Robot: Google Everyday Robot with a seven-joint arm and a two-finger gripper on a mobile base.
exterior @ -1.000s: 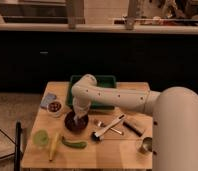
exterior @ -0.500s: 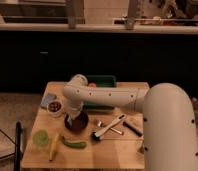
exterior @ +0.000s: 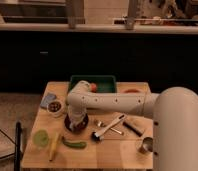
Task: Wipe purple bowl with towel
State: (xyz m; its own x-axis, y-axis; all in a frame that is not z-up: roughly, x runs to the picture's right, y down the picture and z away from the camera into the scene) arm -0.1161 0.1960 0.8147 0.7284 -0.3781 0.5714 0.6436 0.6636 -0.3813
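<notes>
The gripper (exterior: 77, 118) sits down in the purple bowl (exterior: 68, 127) toward the table's (exterior: 117, 150) left edge. Its grip, though, I cannot tell.

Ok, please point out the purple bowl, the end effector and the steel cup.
purple bowl (exterior: 76, 130), camera view, front rim.
end effector (exterior: 77, 119), camera view, its tip, at the purple bowl.
steel cup (exterior: 144, 145), camera view, its side.

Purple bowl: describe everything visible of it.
The purple bowl is round, shallow, dark maroon and glossy. It stands upright on the wooden table, close beside the small white bowl. The gripper sits over its middle and hides most of its inside; only parts of the rim show around it.
</notes>
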